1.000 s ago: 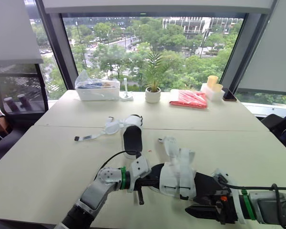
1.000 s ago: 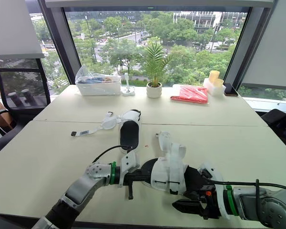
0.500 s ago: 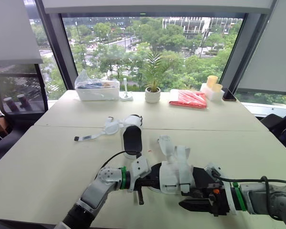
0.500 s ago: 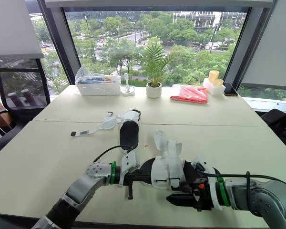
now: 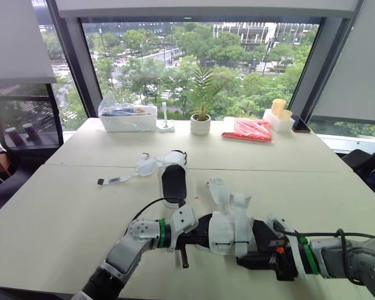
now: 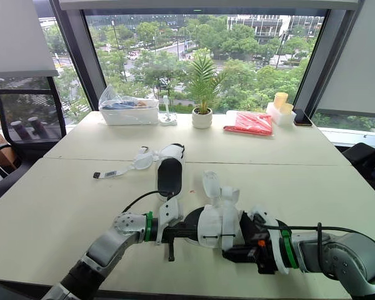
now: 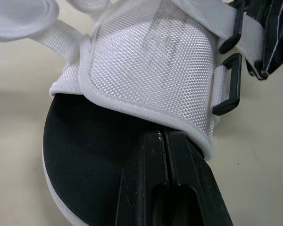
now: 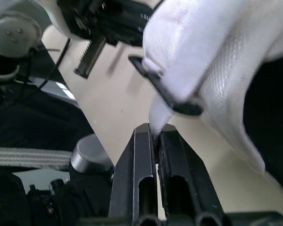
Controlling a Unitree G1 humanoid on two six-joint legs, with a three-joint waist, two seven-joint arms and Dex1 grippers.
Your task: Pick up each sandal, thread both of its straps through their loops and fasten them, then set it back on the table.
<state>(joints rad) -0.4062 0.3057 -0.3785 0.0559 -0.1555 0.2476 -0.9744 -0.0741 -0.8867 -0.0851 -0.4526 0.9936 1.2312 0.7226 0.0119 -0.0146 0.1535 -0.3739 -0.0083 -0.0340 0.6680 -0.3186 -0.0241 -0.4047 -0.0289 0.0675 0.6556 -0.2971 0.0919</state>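
The near sandal (image 5: pixel 228 232), white mesh over a black sole, is held just above the table's front. My left gripper (image 5: pixel 195 238) is shut on the edge of its black sole (image 7: pixel 85 155), the fingers (image 7: pixel 146 160) pressed together on it. From the other side, my right gripper (image 5: pixel 242 262) is shut on the tip of a white strap (image 8: pixel 156 118) below a black loop (image 8: pixel 166 98). One more black loop sits along the upper's side. The second sandal (image 5: pixel 173 179) lies flat further back, its loose strap (image 5: pixel 115 180) trailing to the left.
Along the window edge of the table (image 5: pixel 81 206) stand a white container (image 5: pixel 128 117), a small potted plant (image 5: pixel 200 124), a red package (image 5: pixel 247 130) and yellow and white cups (image 5: pixel 278 114). A black chair (image 5: pixel 25 125) stands at the far left.
My right gripper has slid left up against the near sandal and gone from open to shut on the strap tip. The left gripper and the second sandal have stayed put.
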